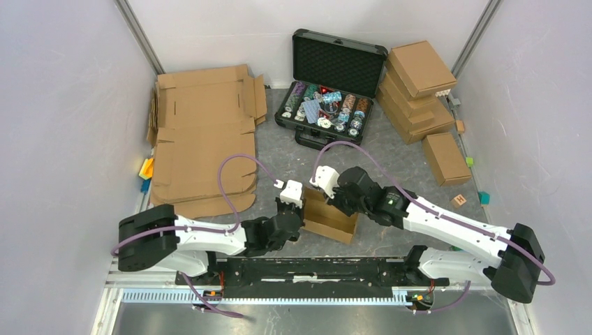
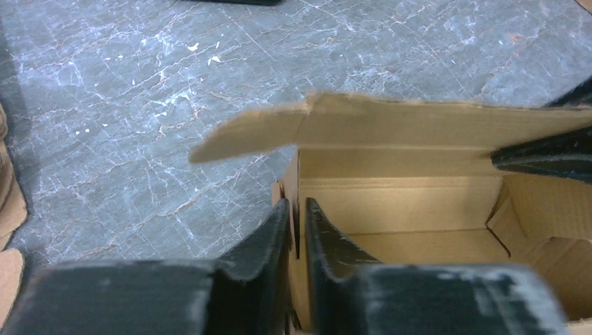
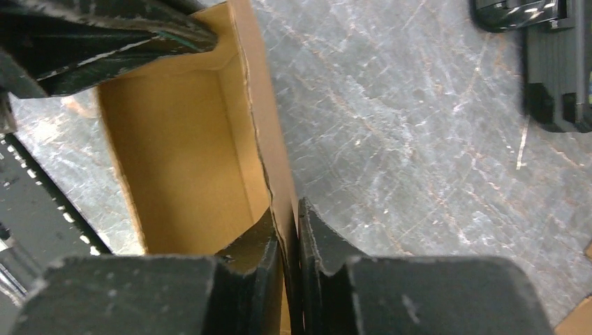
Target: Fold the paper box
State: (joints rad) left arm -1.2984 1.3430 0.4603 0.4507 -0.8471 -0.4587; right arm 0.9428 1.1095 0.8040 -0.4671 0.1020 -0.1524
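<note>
Grey marbled bench (image 1: pixel 412 167) w/ faint white veining; a few pale specks show in the left wrist view. Plain white walls on 3 sides: left wall (image 1: pixel 63 105), back wall (image 1: pixel 279 21), right wall (image 1: pixel 537 84). Metal posts at both back corners: left post (image 1: pixel 139 35) & right post (image 1: pixel 479 31). Ribbed silver rail (image 1: pixel 279 296) along near edge. Light even, shadows soft.

Paper box (image 1: pixel 329 222): small, plain brown corrugated cardboard, partly erected, open-topped, standing on its base between the two grippers. The left gripper (image 2: pixel 298 209) straddles its left side wall, one finger inside and one outside; the right gripper (image 3: pixel 287 213) pinches the far wall the same way. A rounded flap juts out loose past the far-left corner, just ahead of the left gripper.
</note>
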